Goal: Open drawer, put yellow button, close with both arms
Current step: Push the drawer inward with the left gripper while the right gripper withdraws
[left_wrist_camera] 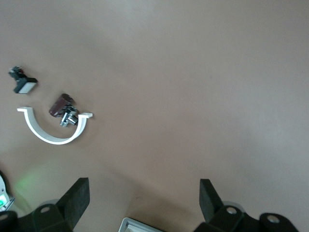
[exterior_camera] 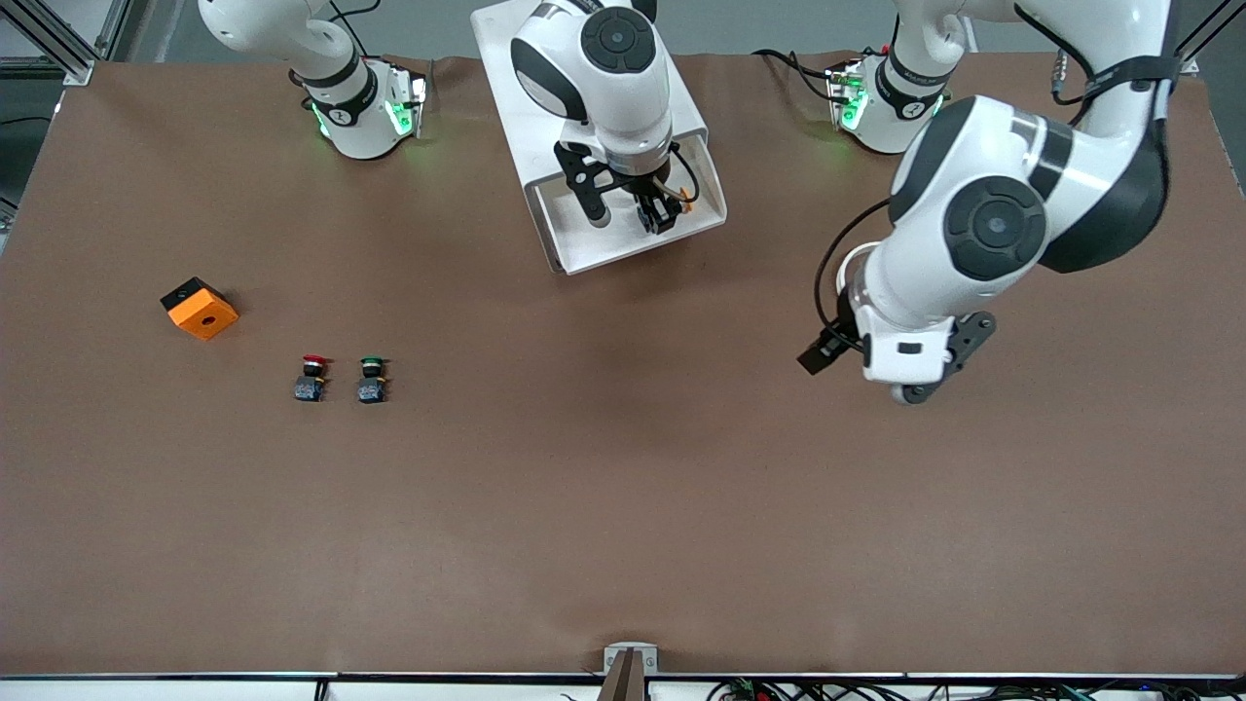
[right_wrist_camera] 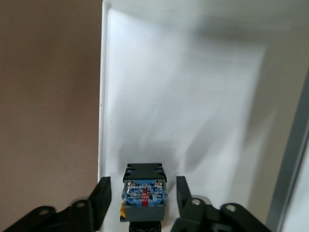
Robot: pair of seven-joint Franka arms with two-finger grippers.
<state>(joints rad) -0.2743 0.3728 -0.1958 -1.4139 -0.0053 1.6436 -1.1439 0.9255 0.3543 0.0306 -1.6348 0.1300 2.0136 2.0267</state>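
Toward the right arm's end of the table [exterior_camera: 623, 545] I see an orange block [exterior_camera: 199, 308], then the red-capped button [exterior_camera: 311, 378] and green-capped button [exterior_camera: 371, 379] side by side, untouched because neither belongs in the drawer. At the middle, my right tool [exterior_camera: 633, 208] hangs over the pulled-out drawer [exterior_camera: 584, 248]; its fingers [right_wrist_camera: 102, 195] stand apart around the yellow button [right_wrist_camera: 145, 193], which I judge is just released inside. My left tool [exterior_camera: 816, 358] waits spread wide above the table, ready to help close.
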